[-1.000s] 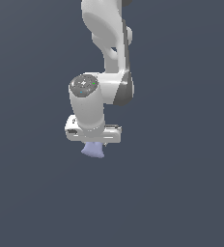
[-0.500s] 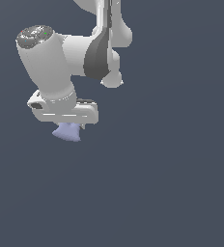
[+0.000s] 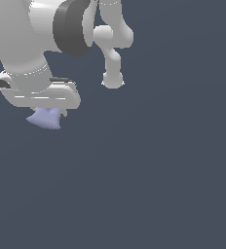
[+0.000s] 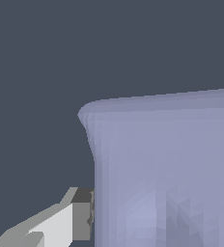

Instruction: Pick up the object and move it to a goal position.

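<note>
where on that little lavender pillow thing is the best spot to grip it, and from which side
Grip the object across its narrow waist, coming from above. It flares at the corners and pinches in between, so that neck fits within the jaws and the flare below resists slipping out. The gripper already hangs it this way, with one finger pad flat against its side.

open dark space surrounds the gripper (image 3: 49, 113) and held object (image 3: 46, 119); nothing obstructs.

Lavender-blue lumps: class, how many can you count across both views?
1. The lavender-blue lump hangs under the white gripper at the exterior view's left; the wrist view shows it pressed against one finger pad.
</note>
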Action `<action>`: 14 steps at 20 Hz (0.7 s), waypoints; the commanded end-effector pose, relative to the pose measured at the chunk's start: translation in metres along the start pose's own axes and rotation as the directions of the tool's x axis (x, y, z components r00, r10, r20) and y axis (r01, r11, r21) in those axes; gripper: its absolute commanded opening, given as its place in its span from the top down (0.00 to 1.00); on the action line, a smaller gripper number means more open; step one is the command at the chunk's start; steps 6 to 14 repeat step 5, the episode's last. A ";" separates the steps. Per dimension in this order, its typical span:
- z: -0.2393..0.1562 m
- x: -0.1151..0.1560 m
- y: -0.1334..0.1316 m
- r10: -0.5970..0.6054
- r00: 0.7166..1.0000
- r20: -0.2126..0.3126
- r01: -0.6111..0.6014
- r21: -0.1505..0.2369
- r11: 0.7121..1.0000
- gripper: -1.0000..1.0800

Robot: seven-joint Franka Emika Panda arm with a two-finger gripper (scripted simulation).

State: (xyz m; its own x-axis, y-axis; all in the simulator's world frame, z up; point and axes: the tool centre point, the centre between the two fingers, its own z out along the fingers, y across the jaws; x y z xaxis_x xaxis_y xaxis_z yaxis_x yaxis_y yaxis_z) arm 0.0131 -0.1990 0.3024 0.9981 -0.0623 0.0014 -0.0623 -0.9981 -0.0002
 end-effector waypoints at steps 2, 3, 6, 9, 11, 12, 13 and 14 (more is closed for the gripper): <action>-0.009 0.000 0.007 -0.001 1.000 0.001 0.001 0.000 1.000 1.00; -0.010 0.000 0.008 -0.001 1.000 0.001 0.001 0.000 1.000 1.00; -0.011 0.000 0.009 -0.001 1.000 0.001 0.001 0.000 1.000 1.00; -0.011 0.000 0.009 -0.001 1.000 0.001 0.001 0.000 1.000 1.00; -0.011 0.000 0.009 -0.001 1.000 0.001 0.001 0.000 1.000 1.00; -0.011 0.000 0.009 -0.001 1.000 0.001 0.001 0.000 1.000 1.00; -0.011 0.000 0.009 -0.001 1.000 0.001 0.001 0.000 1.000 1.00; -0.011 0.000 0.009 -0.001 1.000 0.001 0.001 0.000 1.000 1.00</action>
